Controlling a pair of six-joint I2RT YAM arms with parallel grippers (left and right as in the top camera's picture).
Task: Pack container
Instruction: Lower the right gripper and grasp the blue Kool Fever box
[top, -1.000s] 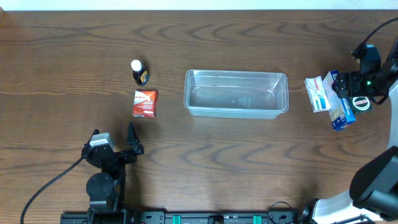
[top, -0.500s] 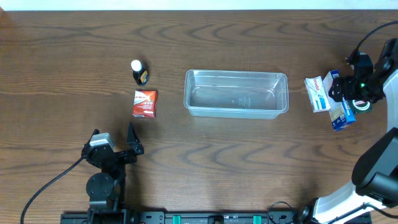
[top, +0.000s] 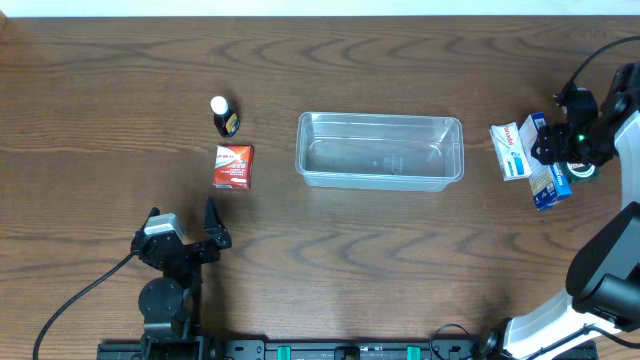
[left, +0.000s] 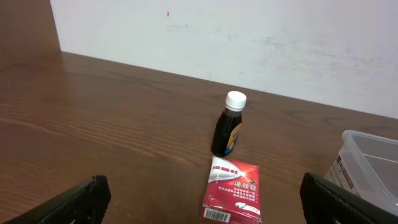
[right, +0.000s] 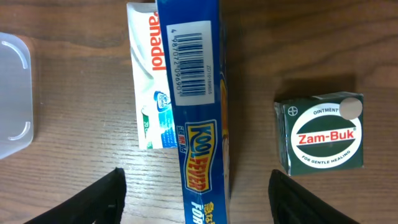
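Observation:
The clear plastic container (top: 380, 118) stands empty at the table's middle; its corner also shows in the left wrist view (left: 373, 158) and the right wrist view (right: 13, 93). My right gripper (top: 558, 148) is open over a blue Kool Fever box (right: 199, 93), one finger on each side (right: 202, 205). A white Panadol box (right: 148, 81) lies against the blue box. A green Zam-Buk box (right: 320, 134) lies to its right. My left gripper (top: 183, 225) is open and empty (left: 202, 202), short of a red packet (left: 233, 190) and a dark white-capped bottle (left: 228, 124).
The red packet (top: 233, 165) and the bottle (top: 223, 117) lie left of the container. The Panadol box (top: 510, 150) and the blue box (top: 550, 185) lie to its right, near the table's right edge. A white wall stands behind the table.
My right gripper has lowered over the blue box in the last second and is still moving. The left arm has not moved.

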